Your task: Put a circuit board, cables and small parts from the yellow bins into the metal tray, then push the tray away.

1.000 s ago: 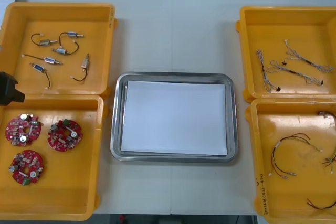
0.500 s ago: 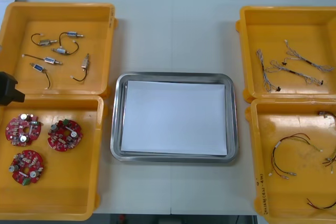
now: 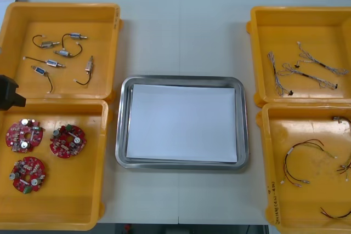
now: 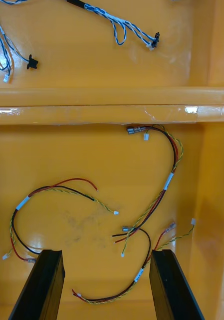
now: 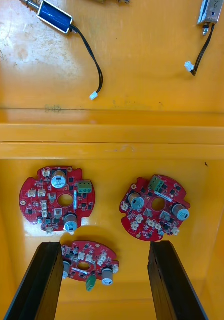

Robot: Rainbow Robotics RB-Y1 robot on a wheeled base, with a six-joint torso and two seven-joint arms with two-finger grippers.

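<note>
While both arms hang over the bins at either side, the metal tray (image 3: 119, 135) lies in the middle of the counter (image 3: 181, 31), its rim shiny and its inside white. Left of the tray and towards the robot stands the near left bin (image 3: 101, 163), with three round red circuit boards (image 3: 68, 141) flat on its floor, none touching another. The left tool (image 5: 104, 245) hovers above this bin with its two black fingers spread wide and nothing in their hold; one board lies on the bin floor between the fingers, and the other two lie just beyond them. Left of the tray and farther off, the far left bin (image 3: 112, 36) holds the small metal parts (image 3: 57, 53), each trailing a thin black lead.

Right of the tray and farther off, the far right bin (image 3: 258, 53) holds the twisted blue and white cables (image 3: 301, 69). Right of the tray and nearer the robot, the near right bin (image 3: 266, 163) holds the red and yellow cables (image 3: 299, 160), looped loosely with black strands among them. The right tool (image 4: 106, 252) hangs over this bin, its fingers likewise wide apart and gripping nothing, with cable ends on the bin floor between them.
</note>
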